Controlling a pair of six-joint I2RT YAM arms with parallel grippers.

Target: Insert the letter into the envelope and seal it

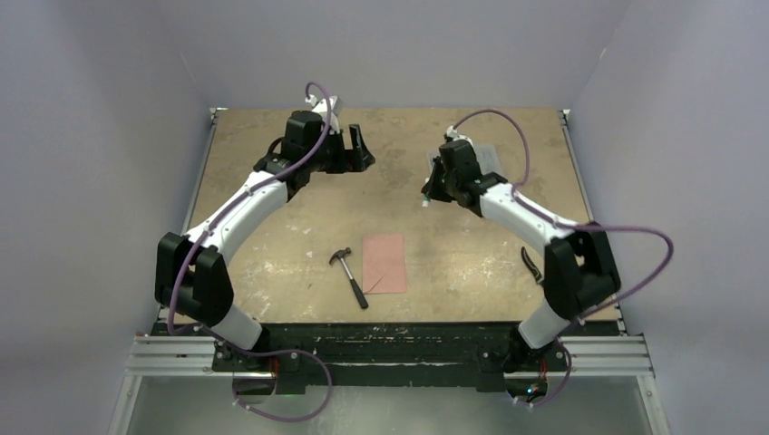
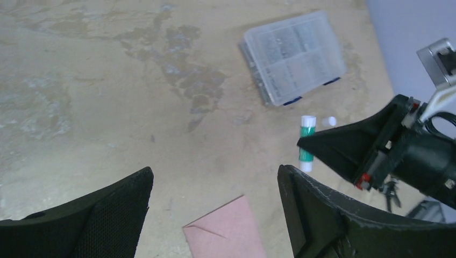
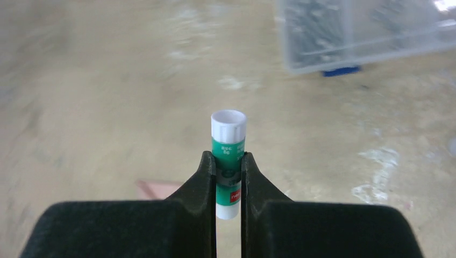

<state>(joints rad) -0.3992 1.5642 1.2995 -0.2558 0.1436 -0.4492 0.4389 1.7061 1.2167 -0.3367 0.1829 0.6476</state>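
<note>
Your right hand (image 3: 228, 177) clamps a glue stick (image 3: 228, 134); your left hand (image 2: 214, 174) hangs wide open over the table (image 2: 80, 80), envelope (image 1: 384, 263) beside the hammer (image 1: 355, 283).

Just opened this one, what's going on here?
The right gripper is shut on a green-and-white glue stick, held above the table near a clear plastic organiser box. The left gripper hangs open and empty over the back of the table, just left of centre. The pink envelope lies flat near the front, beside a hammer, with neither gripper on it. Whether the letter is already inside cannot be told.
</note>
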